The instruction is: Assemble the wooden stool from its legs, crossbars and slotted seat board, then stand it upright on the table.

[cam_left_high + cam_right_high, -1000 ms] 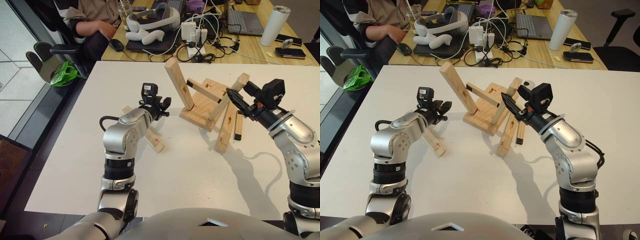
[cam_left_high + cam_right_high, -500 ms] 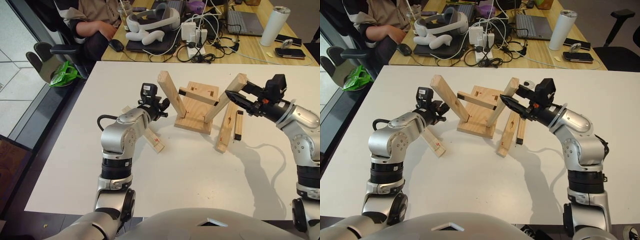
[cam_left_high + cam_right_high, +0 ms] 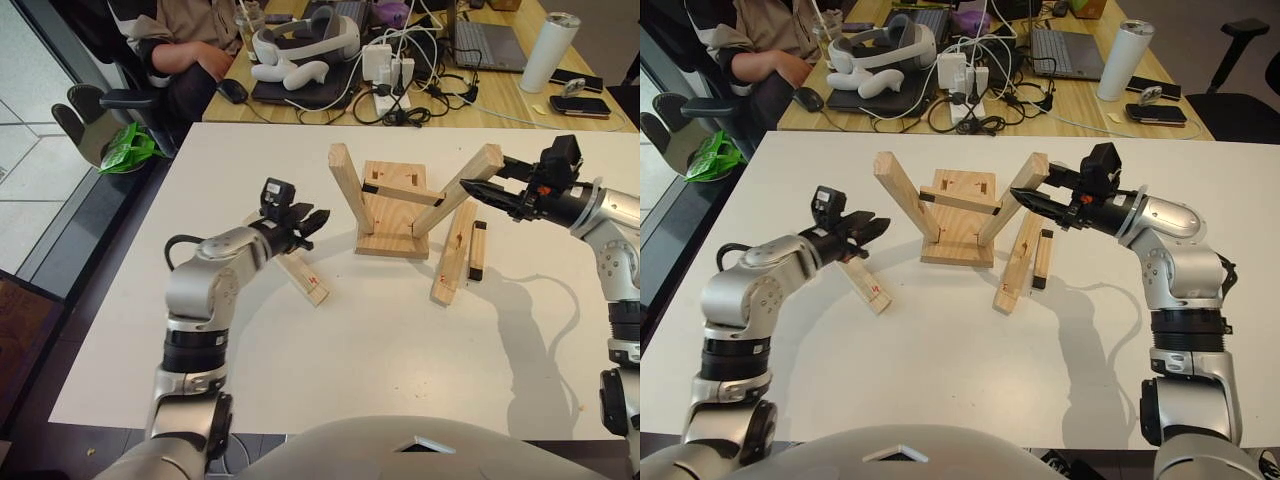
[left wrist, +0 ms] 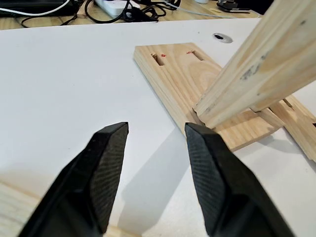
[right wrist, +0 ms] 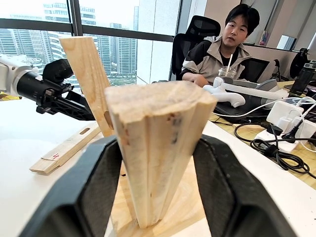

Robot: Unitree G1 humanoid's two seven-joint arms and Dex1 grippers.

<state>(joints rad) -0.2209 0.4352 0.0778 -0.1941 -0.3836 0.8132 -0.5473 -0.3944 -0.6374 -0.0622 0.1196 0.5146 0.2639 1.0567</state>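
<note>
The slotted seat board lies flat on the white table with two legs rising from it. A crossbar is joined to the right leg only; its left end is still free. My right gripper is shut on the top of the right leg. My left gripper is open a short way left of the left leg, above a loose leg lying on the table. In the left wrist view its fingers frame bare table in front of the seat board.
Another loose leg and a short dark-ended crossbar lie right of the seat board. A desk with cables, a headset, a laptop and a tumbler stands behind the table's far edge. A seated person is at the back left.
The half-built stool has gone from askew to square on the table, turned by the right gripper holding the right leg. My left gripper has drawn back to the left, away from the left leg.
</note>
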